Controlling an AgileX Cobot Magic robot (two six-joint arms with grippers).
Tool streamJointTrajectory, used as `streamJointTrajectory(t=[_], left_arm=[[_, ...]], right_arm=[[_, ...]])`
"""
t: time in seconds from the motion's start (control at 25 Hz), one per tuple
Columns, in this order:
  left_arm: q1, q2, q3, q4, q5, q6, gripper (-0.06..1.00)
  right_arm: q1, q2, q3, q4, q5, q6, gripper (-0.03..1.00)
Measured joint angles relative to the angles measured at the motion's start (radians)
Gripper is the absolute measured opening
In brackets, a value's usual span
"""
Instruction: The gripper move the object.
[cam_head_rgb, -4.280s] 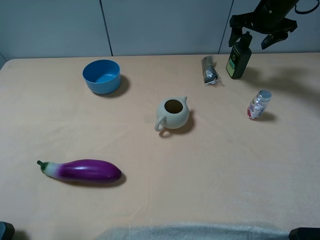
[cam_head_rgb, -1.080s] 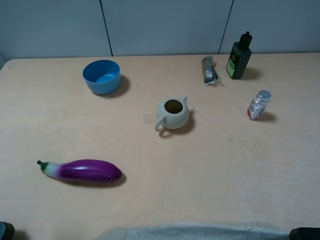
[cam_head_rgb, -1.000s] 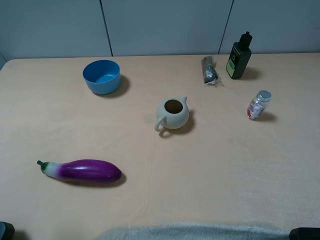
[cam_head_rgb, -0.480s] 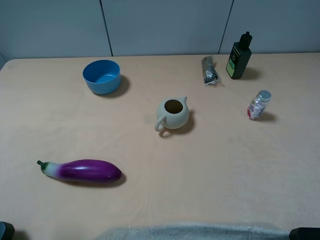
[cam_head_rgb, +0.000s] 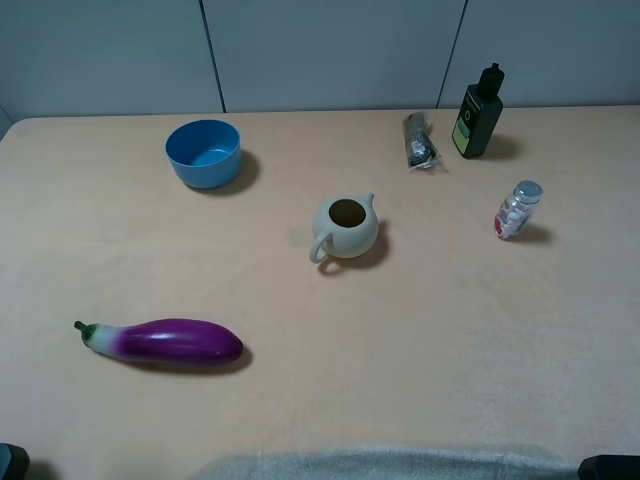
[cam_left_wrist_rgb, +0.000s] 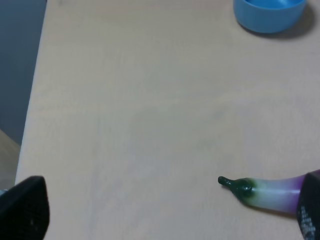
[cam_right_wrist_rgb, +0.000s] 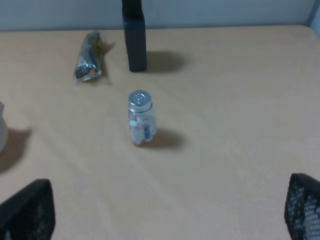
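Exterior high shows no arm over the table; the bottle stands upright by itself at the far right edge, just beside the dark packet and well apart from the small silver-capped jar. In the right wrist view the right gripper has its fingers spread wide with nothing between them, looking at the bottle from a distance. The left gripper looks just as wide and empty, near the eggplant. My guess is the bottle sits set down and nobody holds it. Any further move means reaching out, straddling its flat sides, then closing.
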Motion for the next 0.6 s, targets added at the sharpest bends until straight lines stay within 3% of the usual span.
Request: streamJointTrajectory(t=[0.6], left_arm=[[0.0,0.0,0.0,0.0,0.0,0.0,0.99]], right_arm=[[0.0,0.0,0.0,0.0,0.0,0.0,0.69]])
